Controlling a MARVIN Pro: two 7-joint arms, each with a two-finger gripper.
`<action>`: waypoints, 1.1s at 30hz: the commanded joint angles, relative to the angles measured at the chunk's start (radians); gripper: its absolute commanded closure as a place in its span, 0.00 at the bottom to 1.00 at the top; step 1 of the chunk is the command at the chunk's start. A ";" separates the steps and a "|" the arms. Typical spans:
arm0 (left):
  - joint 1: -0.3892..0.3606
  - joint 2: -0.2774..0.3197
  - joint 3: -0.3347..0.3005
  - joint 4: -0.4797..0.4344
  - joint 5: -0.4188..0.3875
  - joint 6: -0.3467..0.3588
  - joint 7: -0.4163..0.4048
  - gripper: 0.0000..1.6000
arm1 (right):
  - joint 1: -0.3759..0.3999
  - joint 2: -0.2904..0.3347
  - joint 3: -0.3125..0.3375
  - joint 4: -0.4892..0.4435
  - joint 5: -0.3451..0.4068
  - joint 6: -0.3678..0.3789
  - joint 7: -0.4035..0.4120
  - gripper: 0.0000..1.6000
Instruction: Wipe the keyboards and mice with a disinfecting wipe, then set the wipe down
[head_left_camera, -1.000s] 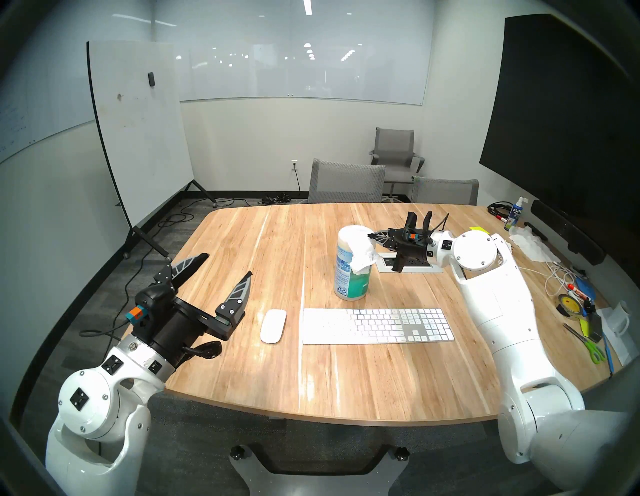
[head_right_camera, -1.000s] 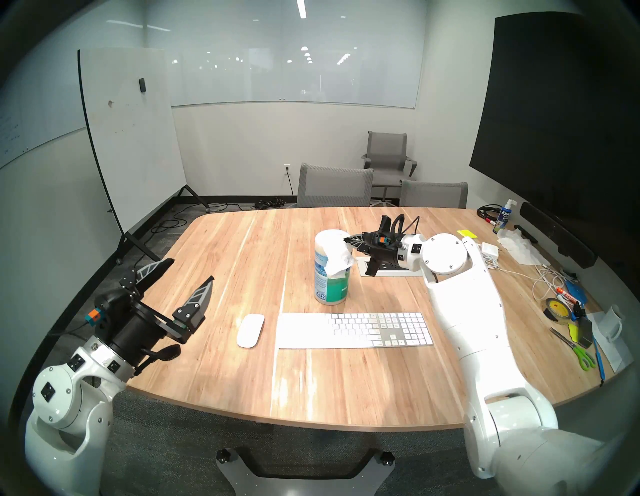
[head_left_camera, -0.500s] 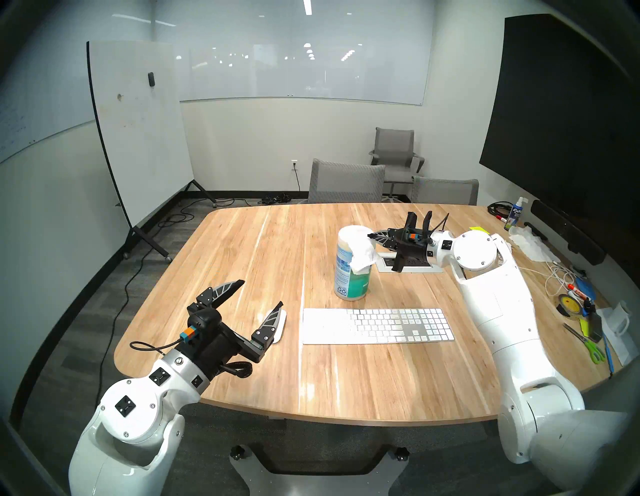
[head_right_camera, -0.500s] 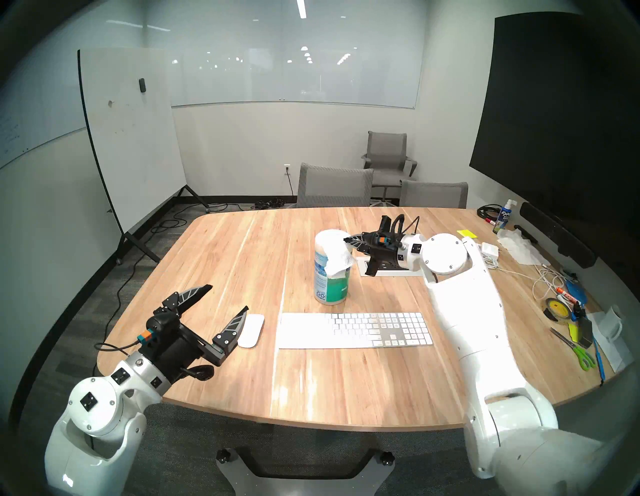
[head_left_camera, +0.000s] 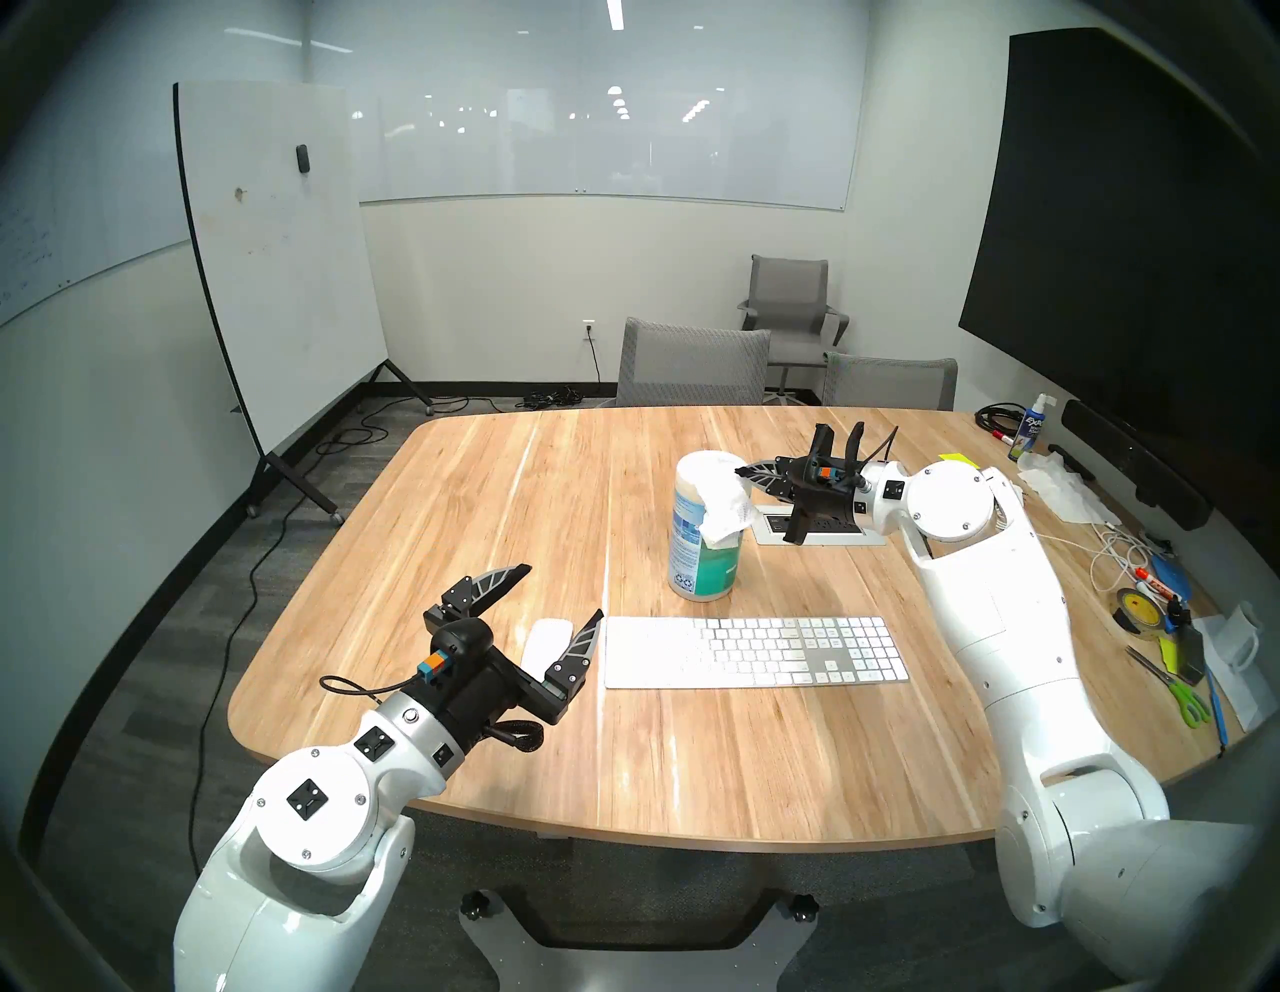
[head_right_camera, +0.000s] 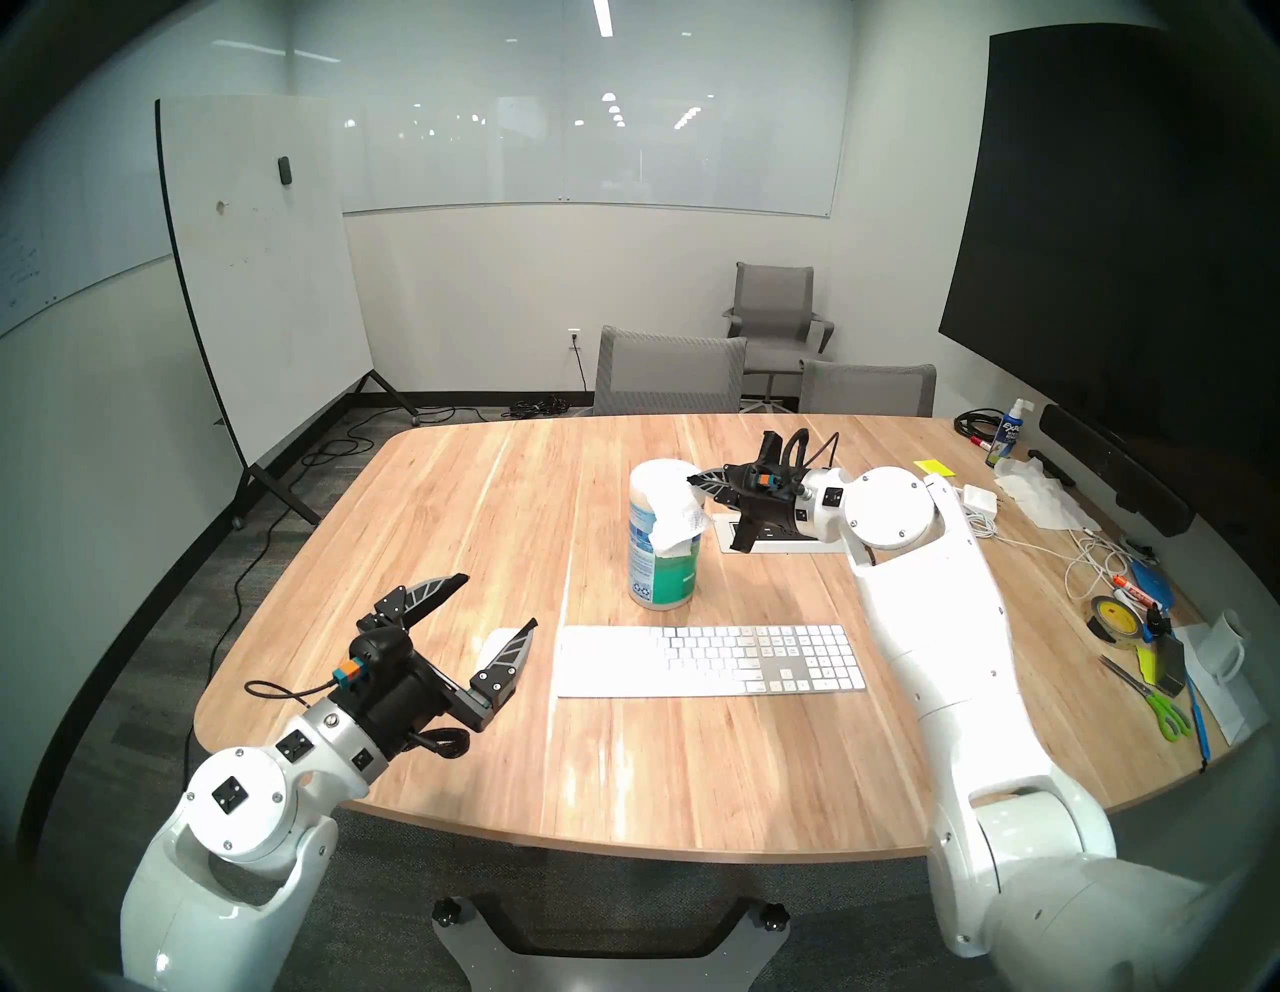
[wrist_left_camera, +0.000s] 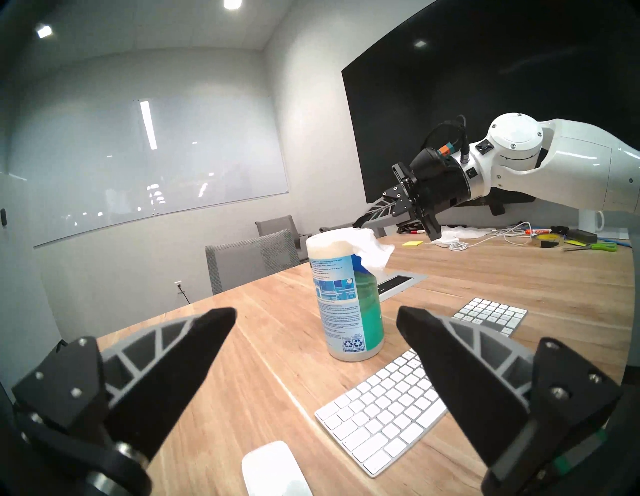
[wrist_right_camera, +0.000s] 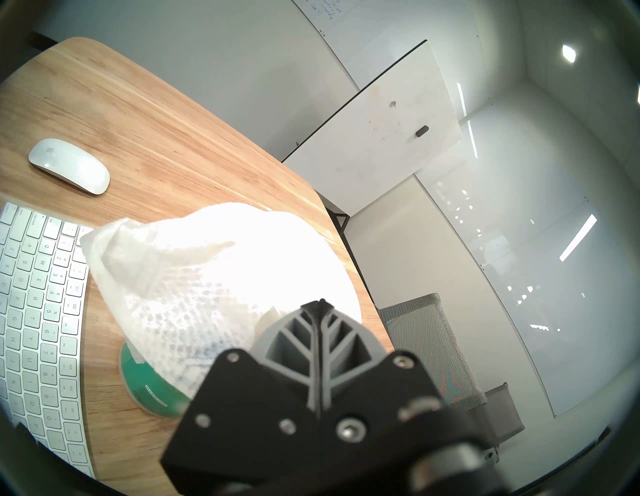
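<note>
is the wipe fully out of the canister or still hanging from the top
Cannot tell. The thin white wipe drapes from the lid of the tall blue-green canister, pinched by the right gripper; the lid opening is hidden.

Counted on the table (head_left_camera: 485, 499) are one keyboard (head_left_camera: 755, 652), one mouse (head_left_camera: 544, 639), one wipe canister (head_left_camera: 703, 547), one wipe (head_left_camera: 727, 509), one pair of scissors (head_left_camera: 1177, 686), and three chairs are seen beyond.

Wooden meeting table (head_left_camera: 692, 748), grey mesh chairs (head_left_camera: 692, 364), rolling whiteboard (head_left_camera: 277, 263), wall glassboard (head_left_camera: 609, 138), dark wall screen (head_left_camera: 1122, 228), grey carpet (head_left_camera: 173, 623)
</note>
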 joint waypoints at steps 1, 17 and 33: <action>-0.050 -0.020 0.025 0.004 -0.001 -0.014 0.005 0.00 | 0.004 -0.002 0.002 -0.009 0.002 0.002 -0.001 1.00; -0.189 -0.079 0.151 0.144 0.038 -0.018 0.021 0.00 | 0.004 -0.002 0.002 -0.009 0.002 0.002 -0.001 1.00; -0.309 -0.114 0.195 0.238 0.034 -0.020 0.021 0.00 | 0.004 -0.002 0.002 -0.008 0.002 0.002 -0.001 1.00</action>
